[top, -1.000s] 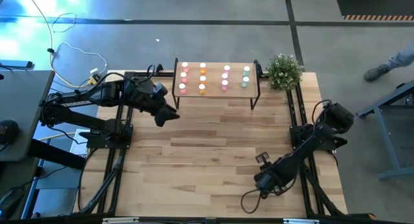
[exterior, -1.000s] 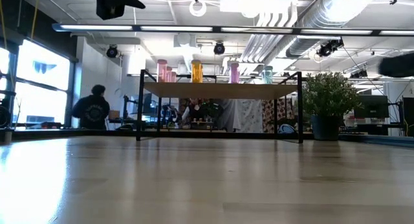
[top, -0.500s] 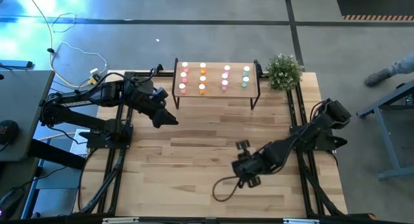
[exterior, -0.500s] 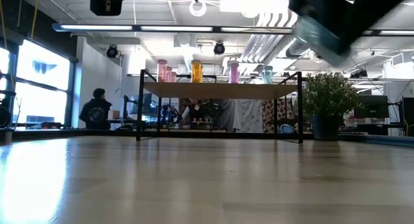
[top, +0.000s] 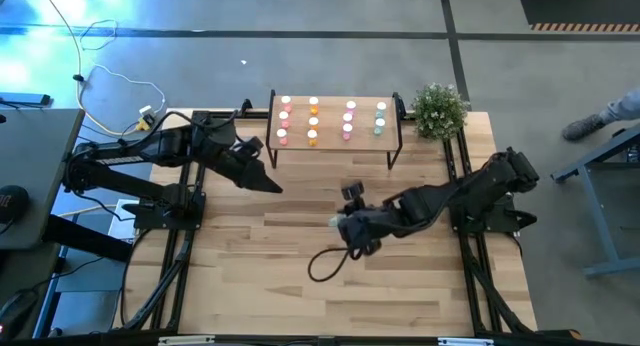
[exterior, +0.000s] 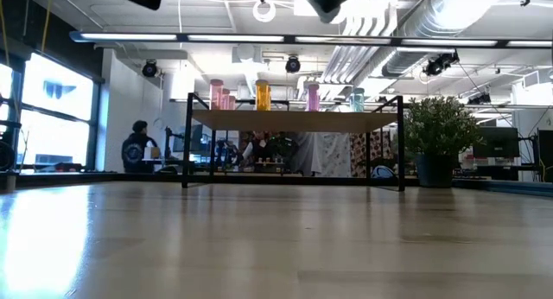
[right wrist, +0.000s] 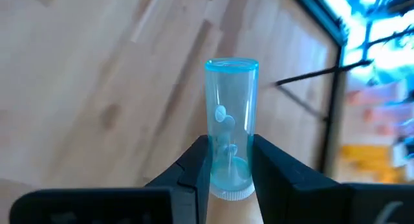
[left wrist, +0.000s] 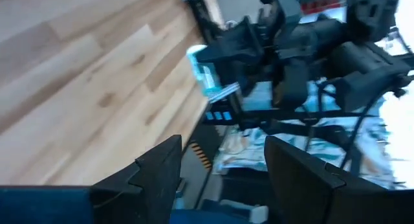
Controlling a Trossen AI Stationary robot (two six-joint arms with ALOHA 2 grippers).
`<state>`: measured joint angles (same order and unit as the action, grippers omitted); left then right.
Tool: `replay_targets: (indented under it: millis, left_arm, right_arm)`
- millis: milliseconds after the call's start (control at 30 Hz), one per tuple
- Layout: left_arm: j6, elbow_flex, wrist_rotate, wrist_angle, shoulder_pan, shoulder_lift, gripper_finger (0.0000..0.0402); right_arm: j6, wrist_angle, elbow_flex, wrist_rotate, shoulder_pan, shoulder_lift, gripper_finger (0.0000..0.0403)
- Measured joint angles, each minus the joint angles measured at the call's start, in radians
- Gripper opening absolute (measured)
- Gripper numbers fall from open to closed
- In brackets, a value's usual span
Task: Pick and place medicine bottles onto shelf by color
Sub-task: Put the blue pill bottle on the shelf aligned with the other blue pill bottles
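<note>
One translucent teal pill bottle (right wrist: 231,123) is clenched near its cap end in your right gripper (top: 343,222), mid-table. Carry it toward 12 o'clock, upright, to the light wood shelf on black legs (top: 330,141), down by the teal bottles (top: 380,118). Left gripper (top: 268,184) waits released at 10 o'clock.

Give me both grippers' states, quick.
Left gripper: open, empty.
Right gripper: shut on a teal medicine bottle.
</note>
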<state>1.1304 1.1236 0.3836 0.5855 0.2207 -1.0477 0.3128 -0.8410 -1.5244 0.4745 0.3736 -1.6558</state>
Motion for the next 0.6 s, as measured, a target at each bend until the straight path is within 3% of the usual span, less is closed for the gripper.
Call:
replay_targets:
  millis: [333,600]
  left_arm:
    - [0.171,0.000,-0.011,-0.235,-0.072,-0.081,0.0211]
    - [0.229,0.000,-0.014,-0.334,-0.113,-0.174,0.0211]
  right_arm:
    - [0.450,0.061,-0.066,0.146,-0.052,0.000,0.0079]
    - [0.674,0.154,-0.111,0.166,-0.067,0.000,0.0079]
